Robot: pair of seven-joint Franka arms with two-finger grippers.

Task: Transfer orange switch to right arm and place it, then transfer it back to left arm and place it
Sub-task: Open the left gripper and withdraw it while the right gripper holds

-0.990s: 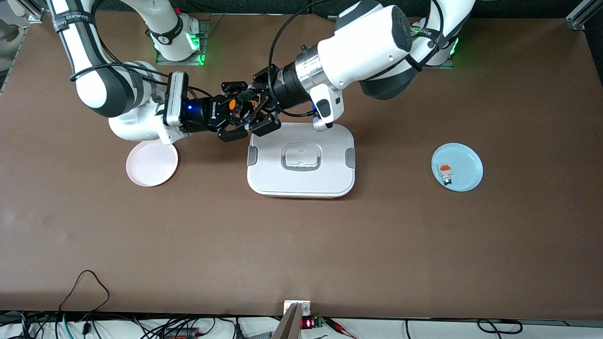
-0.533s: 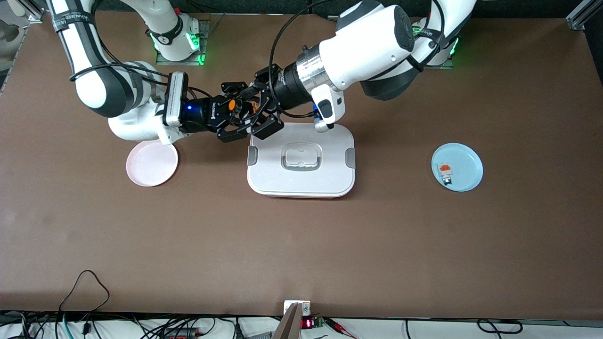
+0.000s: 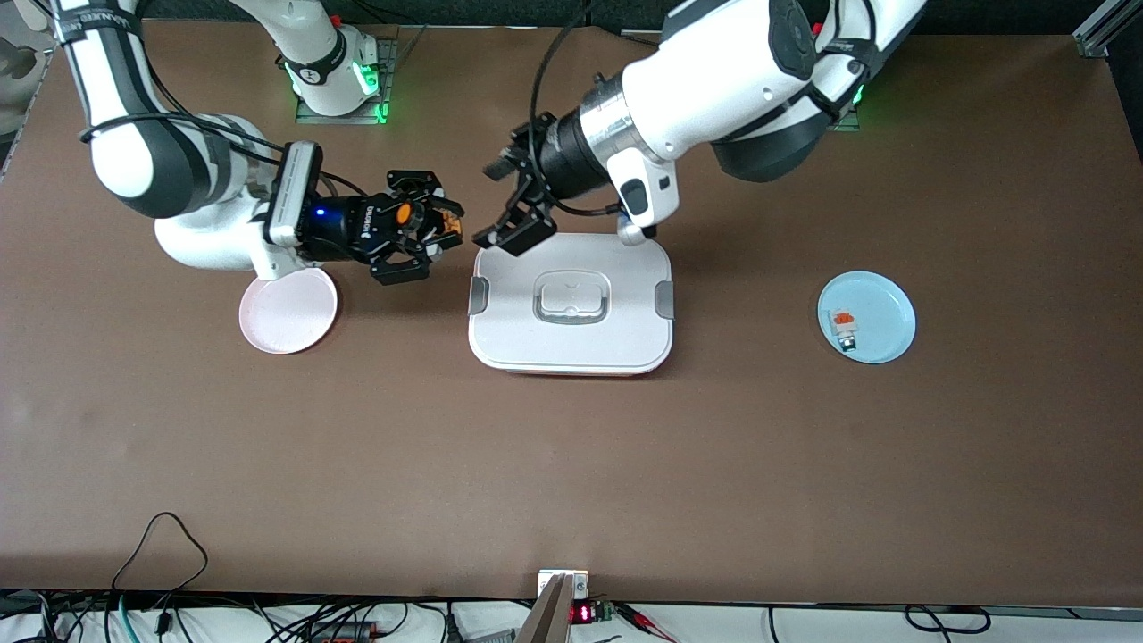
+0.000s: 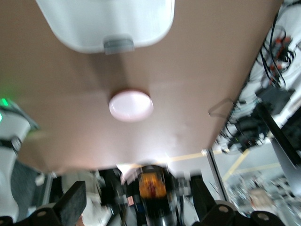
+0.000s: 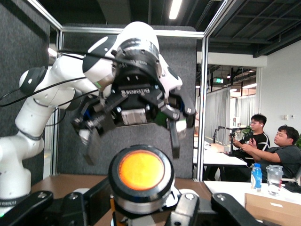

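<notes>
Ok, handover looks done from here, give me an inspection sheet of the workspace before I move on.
Surface: brown table, no spills seen.
Job's things: orange switch held in the right pincer; white box mid-table, lid on, not touched.
Clutter: pink plate toward the right arm's end; blue plate toward the left arm's end, carrying a small white block with an orange patch.
Grippers: right pincer shut on the switch, over the table between pink plate and box; left pincer open, holding nothing, over the box's edge.
Cables: loose black loop on the table edge nearest the camera.
Surroundings: two seated people in the right wrist view.
</notes>
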